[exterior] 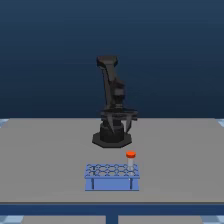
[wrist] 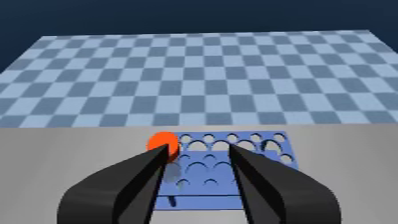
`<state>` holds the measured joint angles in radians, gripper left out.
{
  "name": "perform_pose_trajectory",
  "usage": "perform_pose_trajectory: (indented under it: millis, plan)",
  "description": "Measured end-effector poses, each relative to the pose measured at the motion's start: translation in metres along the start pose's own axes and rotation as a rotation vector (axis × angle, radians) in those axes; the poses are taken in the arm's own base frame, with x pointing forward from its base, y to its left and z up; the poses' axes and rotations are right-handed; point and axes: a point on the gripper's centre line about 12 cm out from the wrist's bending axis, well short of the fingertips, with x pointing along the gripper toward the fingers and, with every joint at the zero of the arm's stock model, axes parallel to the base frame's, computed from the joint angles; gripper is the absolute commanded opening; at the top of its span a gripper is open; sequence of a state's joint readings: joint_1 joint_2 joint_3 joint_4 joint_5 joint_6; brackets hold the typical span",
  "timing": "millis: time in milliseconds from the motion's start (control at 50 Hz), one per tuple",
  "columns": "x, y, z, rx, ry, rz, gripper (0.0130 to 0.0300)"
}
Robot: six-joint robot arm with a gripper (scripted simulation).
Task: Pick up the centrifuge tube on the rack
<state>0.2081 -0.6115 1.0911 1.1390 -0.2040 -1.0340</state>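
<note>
Grey worktop (exterior: 45, 150) carried low light-blue holed rack (exterior: 111, 176), orange-capped translucent centrifuge tube (exterior: 131, 159) upright in a corner hole for access, black claw (wrist: 197, 150) apart above, ungrasped.

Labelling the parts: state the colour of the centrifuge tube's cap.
Orange-red, on the centrifuge tube standing in the rack; clearest in the exterior view.

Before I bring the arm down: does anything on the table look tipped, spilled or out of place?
Nothing stands out. The centrifuge tube stands upright in a corner hole of the rack, on the exterior view's right, orange cap on. The rack sits flat on the table. The hand is open, nothing in it.
</note>
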Motion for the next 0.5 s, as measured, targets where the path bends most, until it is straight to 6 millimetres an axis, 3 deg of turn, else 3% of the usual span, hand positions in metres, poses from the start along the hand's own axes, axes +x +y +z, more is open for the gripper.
perform_pose_trajectory:
  millis: [500]
  plan:
    - [0.032, 0.019, 0.002, -0.001, 0.069, -0.005, 0.03]
